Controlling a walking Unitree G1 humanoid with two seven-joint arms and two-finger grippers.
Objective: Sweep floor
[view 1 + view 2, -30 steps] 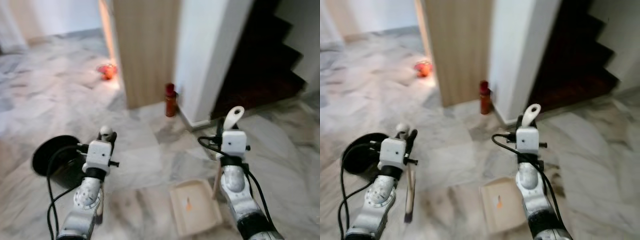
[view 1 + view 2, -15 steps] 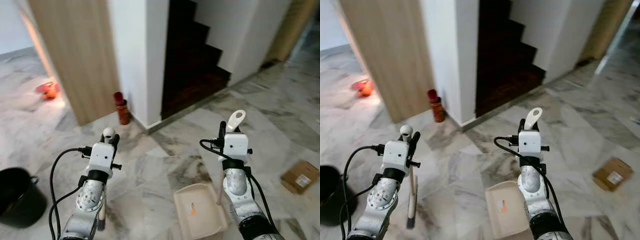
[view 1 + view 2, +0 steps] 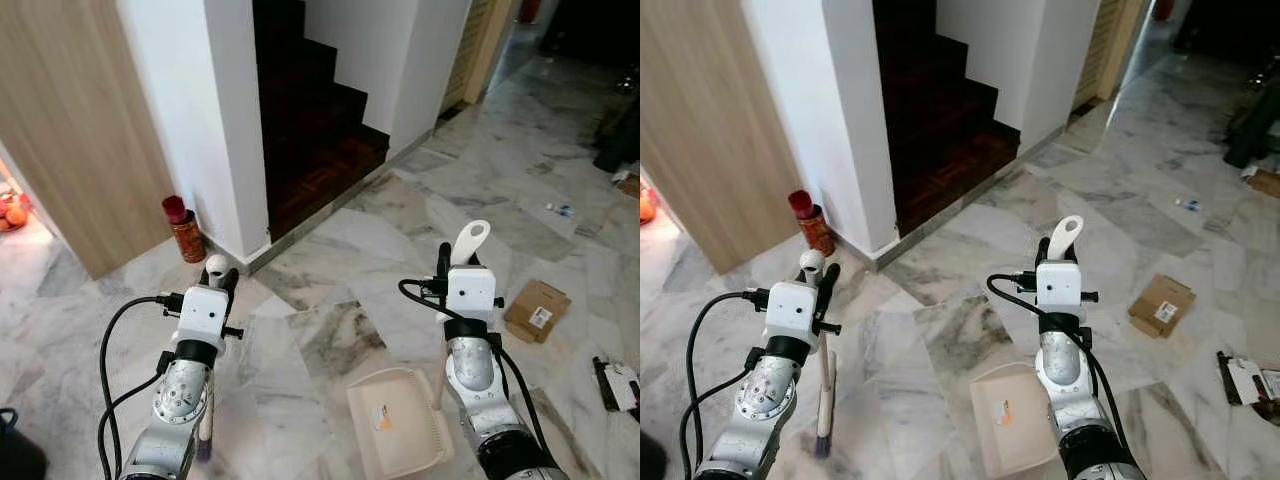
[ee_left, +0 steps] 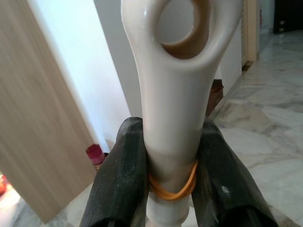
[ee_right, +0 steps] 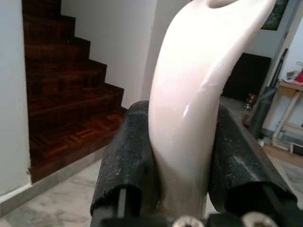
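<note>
We carried the broom (image 3: 824, 400) clamped in our left gripper (image 4: 163, 165) and the dustpan (image 3: 398, 435) by its handle in our right gripper (image 5: 182, 156), both upright for walking toward the cardboard scrap (image 3: 535, 310).

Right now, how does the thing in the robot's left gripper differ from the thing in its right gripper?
The left gripper holds a broom with a thin straight stick and dark bristles at the floor; the right gripper holds a dustpan, a wide cream tray held just above the marble. The broom handle ends in a round loop and carries an orange rubber band; the dustpan handle is curved and plain. Both handles are cream plastic, clamped between black fingers.
</note>
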